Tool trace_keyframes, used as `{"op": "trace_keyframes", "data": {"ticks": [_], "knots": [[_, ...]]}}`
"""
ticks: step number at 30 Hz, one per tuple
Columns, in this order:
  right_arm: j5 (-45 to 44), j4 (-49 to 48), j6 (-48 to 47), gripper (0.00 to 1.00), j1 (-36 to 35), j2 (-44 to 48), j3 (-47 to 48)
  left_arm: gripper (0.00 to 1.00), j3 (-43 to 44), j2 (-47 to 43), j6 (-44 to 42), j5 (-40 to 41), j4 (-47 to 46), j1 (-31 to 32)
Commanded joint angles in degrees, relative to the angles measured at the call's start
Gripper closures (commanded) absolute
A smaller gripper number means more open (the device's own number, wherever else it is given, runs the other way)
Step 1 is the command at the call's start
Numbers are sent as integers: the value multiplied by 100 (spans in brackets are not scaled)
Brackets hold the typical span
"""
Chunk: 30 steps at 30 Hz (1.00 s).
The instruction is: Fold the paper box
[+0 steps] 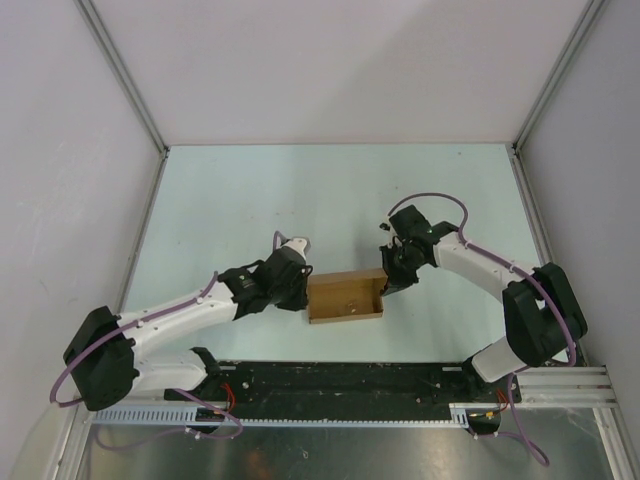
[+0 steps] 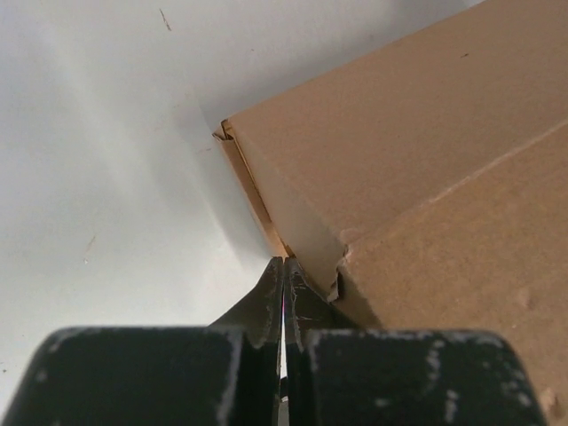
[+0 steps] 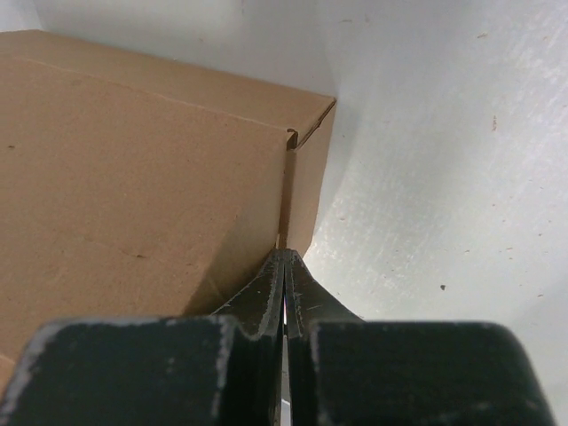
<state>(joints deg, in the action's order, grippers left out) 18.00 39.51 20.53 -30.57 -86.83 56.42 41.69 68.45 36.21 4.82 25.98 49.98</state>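
Nearest, a black mounting plate (image 1: 330, 380) runs along the near edge of the table (image 1: 300, 190) and carries both arm bases. From it the left arm (image 1: 170, 325) reaches inward to the right and the right arm (image 1: 490, 265) inward to the left. They meet at the paper box (image 1: 345, 298), which lies flat on the near half of the table, a little right of centre, between the two grippers. The left gripper (image 1: 303, 290) sits at the box's left end with its jaws pressed together, and in the left wrist view its tips touch the lower corner of that end, where the cardboard edge looks slightly torn. The right gripper (image 1: 388, 280) sits at the right end, also closed, with its tips against the upright corner edge of the box's end wall. Whether either pinches any cardboard cannot be told. Beyond the box the pale table stretches bare to the white walls (image 1: 340, 60) enclosing it.
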Motion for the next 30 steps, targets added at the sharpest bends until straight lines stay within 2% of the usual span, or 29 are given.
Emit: {"op": "trace_keyframes", "data": {"ticks": [1,19,24,30], "knots": [[740,-540,240,100,-143,236,-52,100,-73,-103,176,-201,-796,170],[977,-831,460,100,-125,351,-386,100,-311,-121,247,-227,-1007,197],[1065,-752,250,100,-125,368,-395,100,-390,-165,229,-218,-1024,197],[1162,-558,-101,95,-99,386,-395,100,-451,-174,220,-218,-1042,197]]}}
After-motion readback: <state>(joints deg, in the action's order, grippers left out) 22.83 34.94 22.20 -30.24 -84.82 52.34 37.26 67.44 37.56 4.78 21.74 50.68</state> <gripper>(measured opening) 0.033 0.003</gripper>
